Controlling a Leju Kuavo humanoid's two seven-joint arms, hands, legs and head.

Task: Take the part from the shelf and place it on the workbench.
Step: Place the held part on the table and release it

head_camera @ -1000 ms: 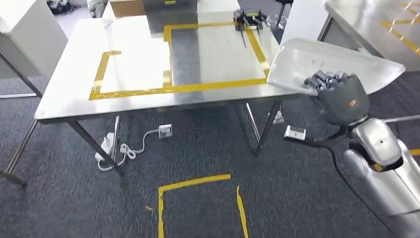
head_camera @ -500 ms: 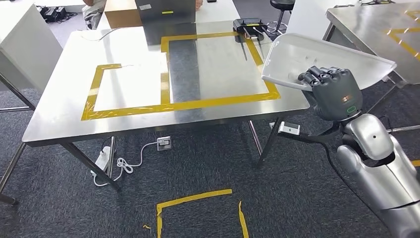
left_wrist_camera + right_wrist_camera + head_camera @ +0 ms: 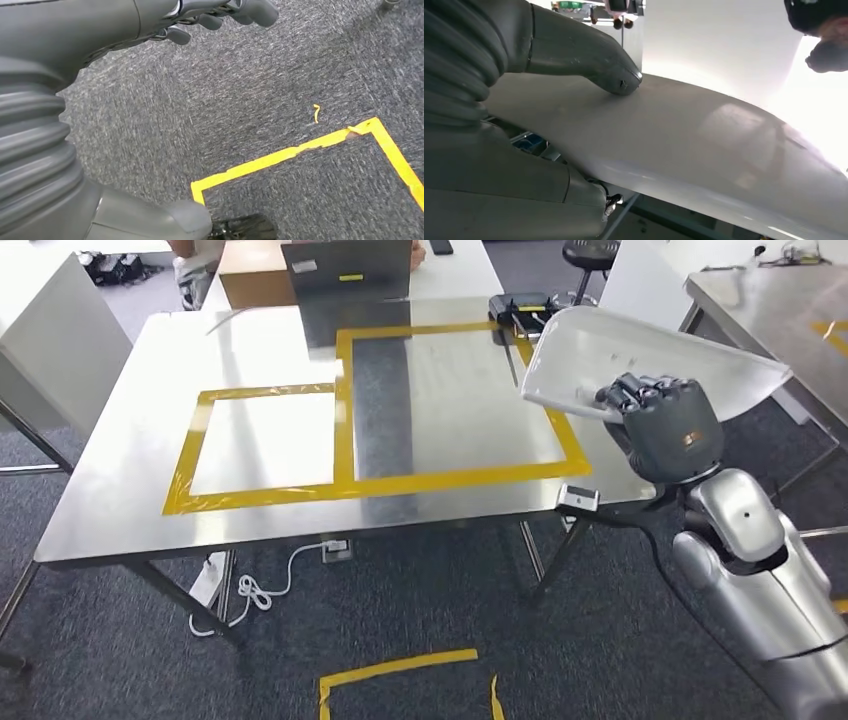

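Observation:
My right hand (image 3: pixel 665 425) grips a large white curved panel, the part (image 3: pixel 640 355), by its near edge. It holds it in the air above the right end of the steel workbench (image 3: pixel 120 510). In the right wrist view the thumb (image 3: pixel 589 55) presses on the panel's pale surface (image 3: pixel 704 145). Yellow tape on the bench marks a big rectangle (image 3: pixel 470 475) and a smaller one (image 3: pixel 190 465) to its left. My left hand (image 3: pixel 210 15) hangs over the carpet with its fingers loosely curled and nothing in it.
A black device (image 3: pixel 520 308) sits at the bench's far right corner, with a brown box (image 3: pixel 255 272) and a laptop (image 3: pixel 350 265) behind the far edge. A second steel table (image 3: pixel 780 310) stands to the right. Cables (image 3: pixel 250 590) lie under the bench; yellow tape (image 3: pixel 400 670) marks the carpet.
The camera has moved toward the bench, which now sits nearer and lower in the picture. My right hand with the panel has shifted slightly left, over the bench's right end.

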